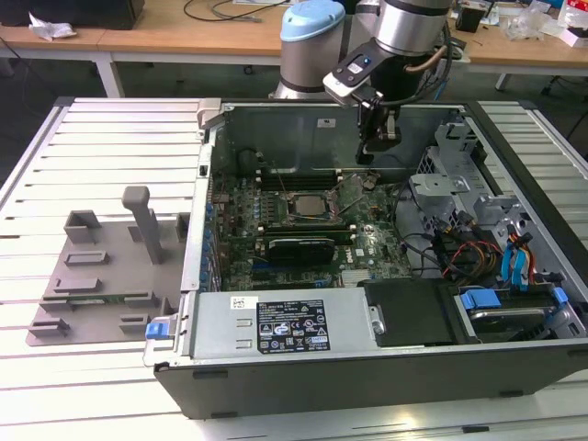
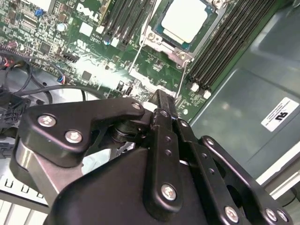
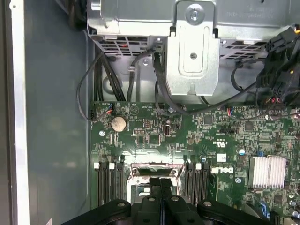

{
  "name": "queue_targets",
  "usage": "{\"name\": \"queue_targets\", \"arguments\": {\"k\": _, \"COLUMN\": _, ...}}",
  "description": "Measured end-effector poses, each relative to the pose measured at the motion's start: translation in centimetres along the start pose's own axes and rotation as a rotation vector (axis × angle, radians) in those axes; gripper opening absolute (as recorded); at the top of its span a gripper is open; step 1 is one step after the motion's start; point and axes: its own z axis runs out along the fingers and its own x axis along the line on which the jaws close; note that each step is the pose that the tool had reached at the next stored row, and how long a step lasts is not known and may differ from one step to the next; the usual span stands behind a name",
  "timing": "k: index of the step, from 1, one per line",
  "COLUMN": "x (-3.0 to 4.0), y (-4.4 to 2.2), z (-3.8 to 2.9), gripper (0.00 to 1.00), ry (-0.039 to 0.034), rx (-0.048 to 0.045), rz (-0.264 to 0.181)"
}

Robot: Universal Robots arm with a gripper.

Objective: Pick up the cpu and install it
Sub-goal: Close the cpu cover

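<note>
We're looking down into the open computer case (image 1: 367,377), and the thing to find is the socket frame (image 2: 155,38) on the green motherboard (image 3: 154,136). There's the cpu (image 2: 184,19): pale silvery top facing up, lying flat inside the socket frame, its edges lined up square with it. In the exterior view we see it in the same spot, in the middle of the socket frame and in the upper part of the board. The gripper (image 2: 159,96) hangs above the socket frame and off to the exterior view's right of it, well clear of the cpu and not touching it. As for the jaws, in both wrist views we see the two black fingers (image 3: 155,187) pressed together, with just a thin seam between them and nothing pinched there. Rows of dark memory slots (image 2: 220,47) run along two opposite sides of the socket frame, and thin wire levers stand out from its edge on the gripper's side. Far out from the socket frame, past the case wall on the exterior view's left, the grey fixture plate (image 1: 92,285) sits on the slatted table (image 1: 110,129) with its posts upright.
</note>
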Motion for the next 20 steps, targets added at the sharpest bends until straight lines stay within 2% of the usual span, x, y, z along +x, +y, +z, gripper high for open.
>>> {"name": "queue_targets", "arguments": {"k": 7, "x": 0.02, "y": 0.94, "z": 0.15, "gripper": 0.11, "ry": -0.0008, "rx": 0.0002, "rz": 0.0}}
{"name": "queue_targets", "arguments": {"k": 9, "x": 0.17, "y": 1.39, "z": 1.29, "gripper": 0.11, "ry": -0.0006, "rx": 0.0021, "rz": 0.0}}
{"name": "queue_targets", "arguments": {"k": 12, "x": 0.53, "y": 2.24, "z": 2.41, "gripper": 0.11, "ry": -0.0019, "rx": 0.0041, "rz": 0.0}}
{"name": "queue_targets", "arguments": {"k": 15, "x": 0.55, "y": 2.37, "z": 3.53, "gripper": 0.11, "ry": -0.0024, "rx": 0.0045, "rz": -0.005}}
{"name": "queue_targets", "arguments": {"k": 18, "x": 0.56, "y": 2.46, "z": 4.67, "gripper": 0.11, "ry": -0.0052, "rx": 0.0047, "rz": -0.047}}
{"name": "queue_targets", "arguments": {"k": 20, "x": 0.58, "y": 2.32, "z": 5.22, "gripper": 0.11, "ry": -0.006, "rx": 0.0046, "rz": -0.056}}
